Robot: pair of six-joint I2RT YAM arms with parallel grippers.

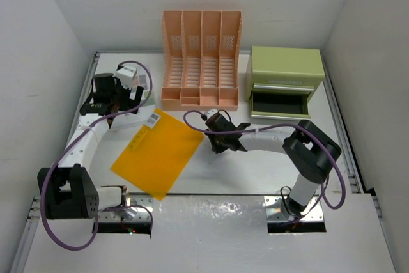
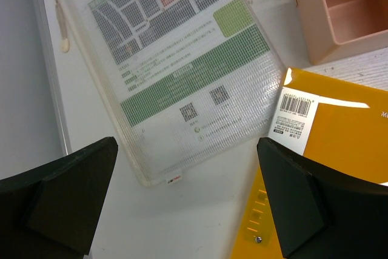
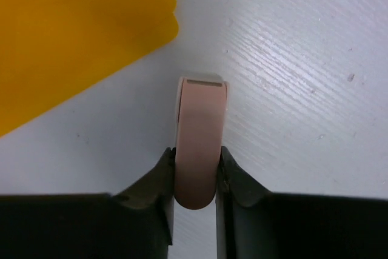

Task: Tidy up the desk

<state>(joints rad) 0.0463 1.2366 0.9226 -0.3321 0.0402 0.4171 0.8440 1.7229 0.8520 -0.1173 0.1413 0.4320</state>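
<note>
The desk [image 1: 255, 167] is a white tabletop with metal rails. My right gripper [image 1: 217, 140] sits at its middle, just right of an orange folder [image 1: 156, 151]. In the right wrist view it [image 3: 197, 171] is shut on a pink rounded object [image 3: 199, 131] that touches the tabletop. My left gripper [image 1: 108, 100] hovers at the back left. In the left wrist view it [image 2: 188, 204] is open and empty above a clear mesh pouch [image 2: 176, 59] holding a printed sheet. The folder's barcoded corner [image 2: 295, 116] lies by the right finger [image 2: 315, 198].
A peach slotted file rack [image 1: 201, 59] stands at the back centre and shows in the left wrist view [image 2: 345, 10]. A green drawer box [image 1: 284, 75] with its drawer pulled open [image 1: 278, 103] stands at the back right. White walls enclose the desk.
</note>
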